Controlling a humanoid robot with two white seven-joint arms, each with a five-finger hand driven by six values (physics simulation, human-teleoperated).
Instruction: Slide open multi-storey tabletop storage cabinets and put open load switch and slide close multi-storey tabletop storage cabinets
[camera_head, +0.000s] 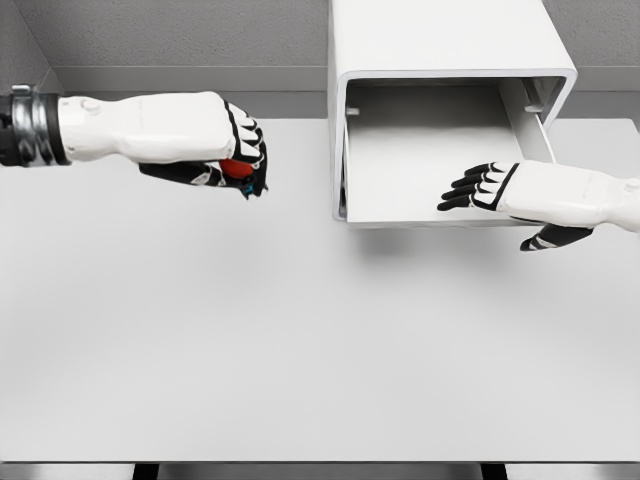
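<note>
Left hand (215, 150) fingers curled around small red switch (236, 168); carry it rightward over white cabinet's open drawer (440, 150), beside right hand's (520, 190) spread, empty fingers.

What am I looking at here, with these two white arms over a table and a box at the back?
This is a computer-simulated robot, seen from a camera on its own head looking down at a pale table. The two white arms with black-fingered hands are its own. The left hand is curled around a small red object, probably the switch it is meant to store. The right hand has its fingers spread and holds nothing; it sits at the front of a drawer pulled out of the white cabinet. What shows of the drawer looks empty. Nothing else shows on the table.
</note>
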